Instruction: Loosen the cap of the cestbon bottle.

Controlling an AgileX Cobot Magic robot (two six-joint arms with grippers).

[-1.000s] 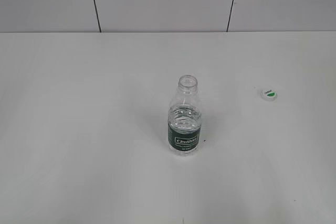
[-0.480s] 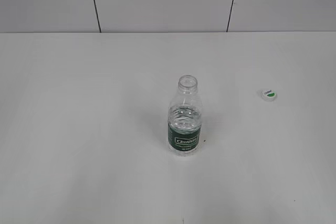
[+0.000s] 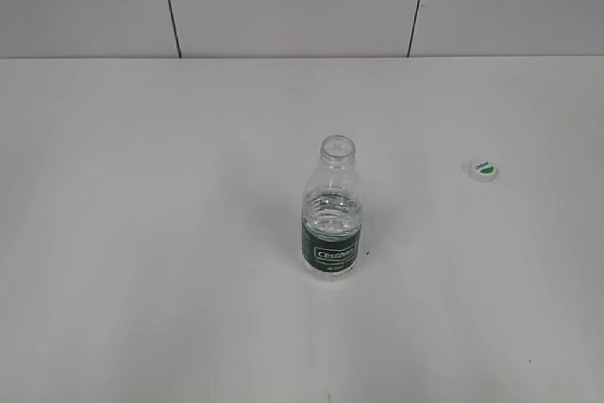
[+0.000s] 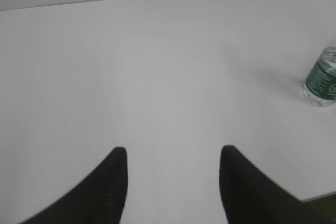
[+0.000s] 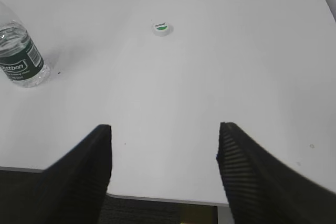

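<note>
Clear plastic with ribbed shoulders and a dark green label band, the cestbon bottle (image 3: 331, 209) stands upright near the middle of the white counter (image 3: 142, 233), its neck open and bare, with some water inside. Its white "Cestbon" lettering faces the exterior camera. The cap (image 3: 483, 170) is off the bottle: it lies flat on the counter well apart from it, to the right and a little farther back, green patch facing up.

Neither arm shows in the exterior view. Seen from the left wrist, the left claw (image 4: 173, 156) hangs released over bare counter, its two dark fingers spread wide with nothing between them; the bottle's base sits at the far right edge of that view. From the right wrist, the right claw (image 5: 164, 135) is likewise released and empty near the counter's front edge, the cap ahead of it and the bottle off to the upper left
</note>
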